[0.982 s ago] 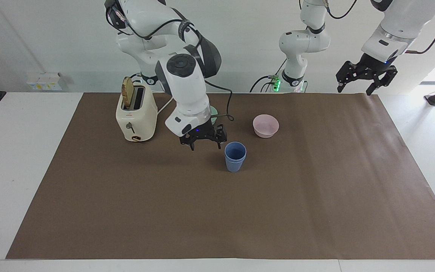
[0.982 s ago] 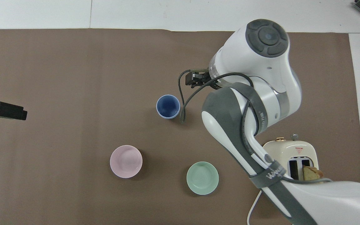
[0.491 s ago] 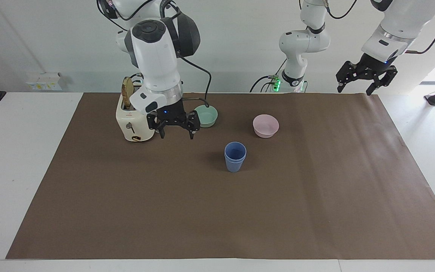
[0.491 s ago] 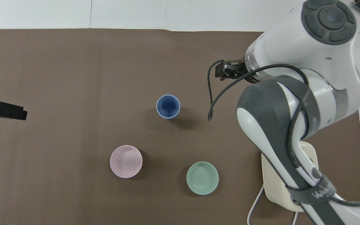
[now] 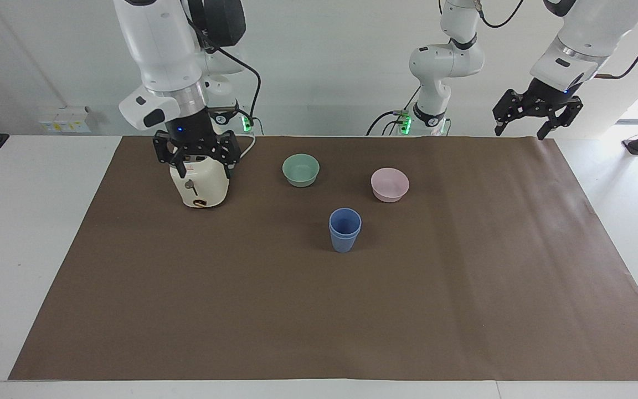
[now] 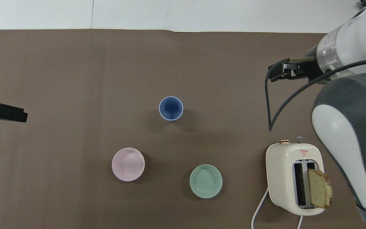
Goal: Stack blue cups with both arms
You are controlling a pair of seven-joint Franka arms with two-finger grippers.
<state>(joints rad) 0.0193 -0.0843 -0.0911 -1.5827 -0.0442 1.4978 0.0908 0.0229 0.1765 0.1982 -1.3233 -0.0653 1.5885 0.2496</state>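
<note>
Right gripper (image 5: 196, 163) now over mat

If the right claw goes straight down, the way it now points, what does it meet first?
Probably the brown mat: the open right claw seems to hang above the toaster in the facing view, but the overhead view shows it clear of the toaster.

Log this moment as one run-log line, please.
blue cups: nested, upright on mat | right gripper: open, empty, over mat | left gripper: open, empty, waiting above mat's edge

Matte plastic blue cups (image 5: 345, 229) on matt brown paper (image 5: 319, 310)
</note>
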